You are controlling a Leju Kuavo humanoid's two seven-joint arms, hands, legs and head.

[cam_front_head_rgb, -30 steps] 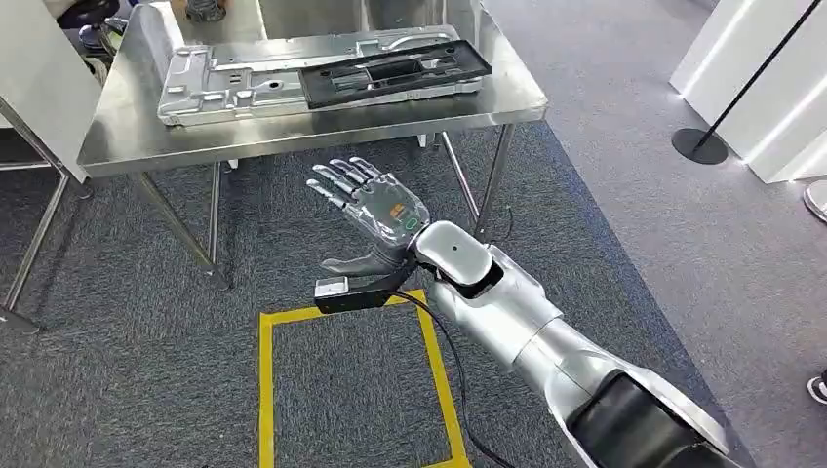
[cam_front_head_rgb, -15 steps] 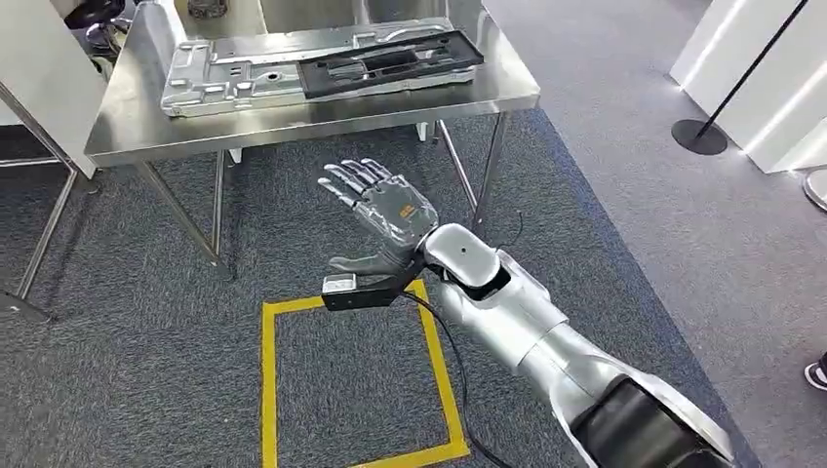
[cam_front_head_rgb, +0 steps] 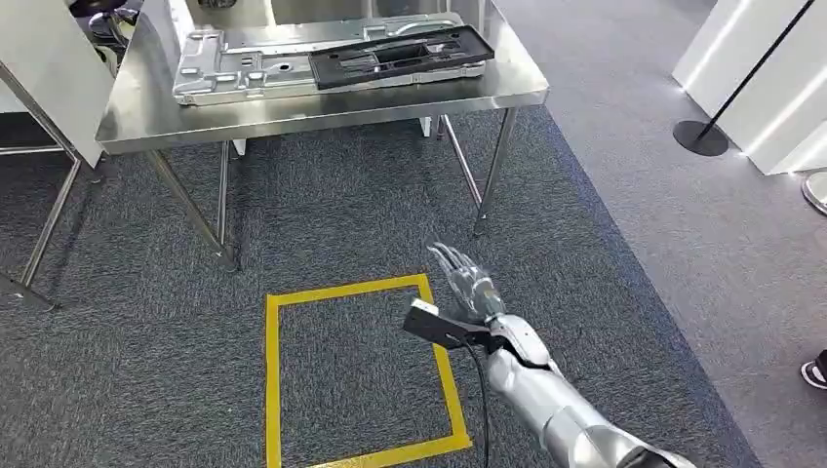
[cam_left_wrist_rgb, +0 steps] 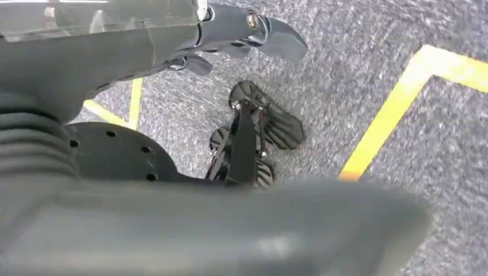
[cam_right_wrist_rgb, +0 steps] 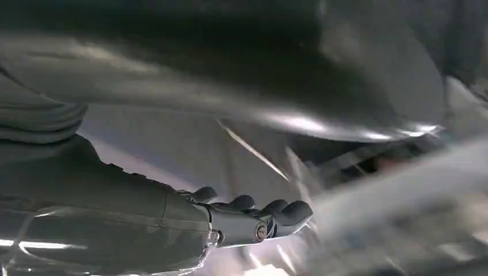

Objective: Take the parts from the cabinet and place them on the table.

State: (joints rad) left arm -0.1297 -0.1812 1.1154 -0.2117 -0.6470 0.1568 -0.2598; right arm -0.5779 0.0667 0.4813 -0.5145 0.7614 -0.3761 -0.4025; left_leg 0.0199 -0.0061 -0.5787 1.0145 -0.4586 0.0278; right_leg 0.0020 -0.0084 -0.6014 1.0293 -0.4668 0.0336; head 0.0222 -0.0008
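Parts on table (cam_front_head_rgb: 127, 132), upper left of head view: silver metal plate (cam_front_head_rgb: 244, 68) with black frame (cam_front_head_rgb: 400, 54) lying partly on top. Delivery looks done for these; cabinet out of sight, so remaining parts cannot be judged. Right hand (cam_front_head_rgb: 466, 278) low center-right over carpet, fingers spread, holding nothing. Left hand (cam_left_wrist_rgb: 230, 29) over floor, fingers apart, nothing held. Yellow floor square (cam_front_head_rgb: 268, 370) lower center.

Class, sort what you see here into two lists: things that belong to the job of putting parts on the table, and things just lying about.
Belongs to the job:
metal panel
black frame
steel table
right hand

Just lying about:
yellow floor square
black stand base
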